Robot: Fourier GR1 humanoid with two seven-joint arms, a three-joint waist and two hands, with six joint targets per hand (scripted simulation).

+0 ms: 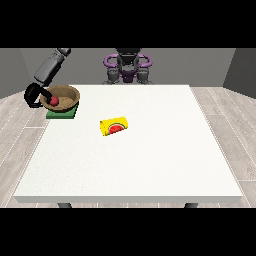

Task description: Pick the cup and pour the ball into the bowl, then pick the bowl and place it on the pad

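Black against the pale floor, the hand at the view's left [34, 95] sat at the table's far left corner, curled around the near-left rim of the bowl [67, 93]; its fingers looked wrapped on the rim, though they were small in the front view. No other hand showed. The bowl, brown and wood-like, rested on the green pad [61, 114], which peeked out beneath it as a dark square edge. Inside the bowl lay the red ball [53, 101], close to the side nearest the hand. Farther out, near the middle of the white table [150, 165], the yellow cup [114, 126] lay on its side, well apart from the bowl, with a watermelon-slice picture facing the camera. Judging from this layout, the pour and the placing both appeared done; only letting go of the bowl seemed left.
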